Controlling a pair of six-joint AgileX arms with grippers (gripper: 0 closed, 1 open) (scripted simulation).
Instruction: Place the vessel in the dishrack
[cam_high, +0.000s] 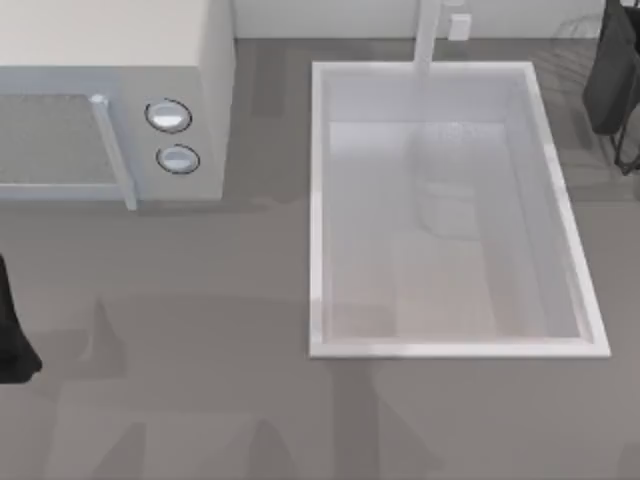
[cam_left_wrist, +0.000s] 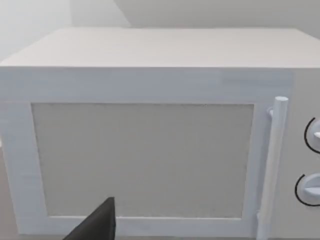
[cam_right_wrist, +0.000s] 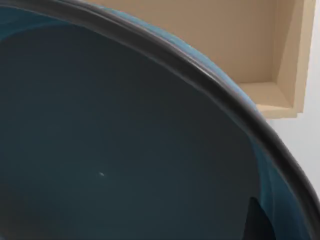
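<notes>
Right arm: we're out of the top view, right gripper not seen there.
Vessel: close under our right wrist camera, the vessel (cam_right_wrist: 110, 140) shows its glossy teal inside and dark rim sweeping across; we judge it carried, but the contact itself is hidden.
Jaws, right: can't tell whether they're clamped on the rim.
Dishrack: thin curved wires of the dishrack (cam_high: 570, 45) sit at the back right.
Key relation: with the right gripper out of the top view, we can't tell how near the rack it is.
Left arm: left gripper (cam_high: 12, 330) parked at the left edge, facing the microwave (cam_left_wrist: 150, 150); its jaws can't be read either.
</notes>
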